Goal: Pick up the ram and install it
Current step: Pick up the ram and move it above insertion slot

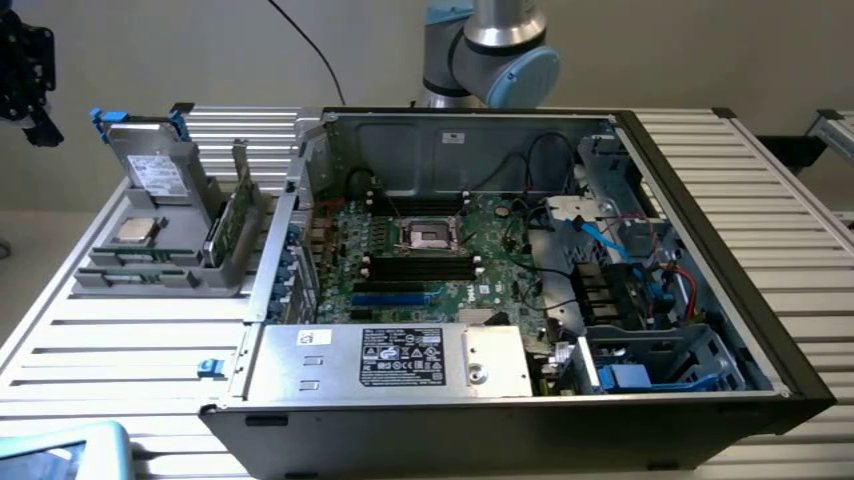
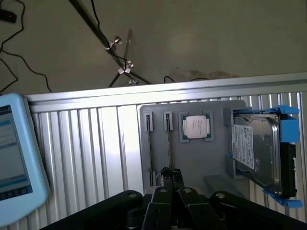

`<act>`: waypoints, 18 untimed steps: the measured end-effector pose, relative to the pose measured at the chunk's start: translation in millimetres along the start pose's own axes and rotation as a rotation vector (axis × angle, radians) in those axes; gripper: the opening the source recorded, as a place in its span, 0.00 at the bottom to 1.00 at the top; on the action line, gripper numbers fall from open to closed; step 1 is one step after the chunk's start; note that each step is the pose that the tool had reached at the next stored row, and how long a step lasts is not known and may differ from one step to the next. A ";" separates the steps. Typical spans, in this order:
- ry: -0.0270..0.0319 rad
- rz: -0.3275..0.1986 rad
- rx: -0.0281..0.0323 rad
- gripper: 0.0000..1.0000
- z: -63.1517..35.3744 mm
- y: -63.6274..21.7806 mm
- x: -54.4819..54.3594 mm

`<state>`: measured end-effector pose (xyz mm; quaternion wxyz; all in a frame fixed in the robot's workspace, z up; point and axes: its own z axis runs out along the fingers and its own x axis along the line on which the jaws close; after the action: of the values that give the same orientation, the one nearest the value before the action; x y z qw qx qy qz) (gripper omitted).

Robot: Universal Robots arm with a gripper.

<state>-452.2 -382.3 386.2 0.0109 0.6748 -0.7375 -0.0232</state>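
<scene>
The ram (image 2: 169, 139) stands on edge as a thin strip in one slot of the grey holder (image 2: 158, 163), beside a second ram strip and the CPU (image 2: 196, 127). In the exterior view the ram (image 1: 134, 257) is a narrow green strip at the front of the grey holder (image 1: 160, 280). My gripper (image 2: 171, 172) hangs well above the holder, in line with the ram's near end. Its black fingers (image 2: 165, 178) are together with nothing between them. The motherboard's long black slots (image 1: 420, 265) lie bare inside the open case.
A hard drive in a blue frame (image 2: 256, 153) stands at one end of the holder. A larger green card (image 1: 230, 225) stands between the holder and the open computer case (image 1: 694, 180). A blue tablet (image 2: 14, 158) lies on the slatted table (image 2: 86, 143).
</scene>
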 end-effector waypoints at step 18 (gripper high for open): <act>0.0004 -0.005 -0.0001 0.31 0.0 0.0 0.0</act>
<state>-452.2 -382.3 386.2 0.0110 0.6768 -0.7357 -0.0231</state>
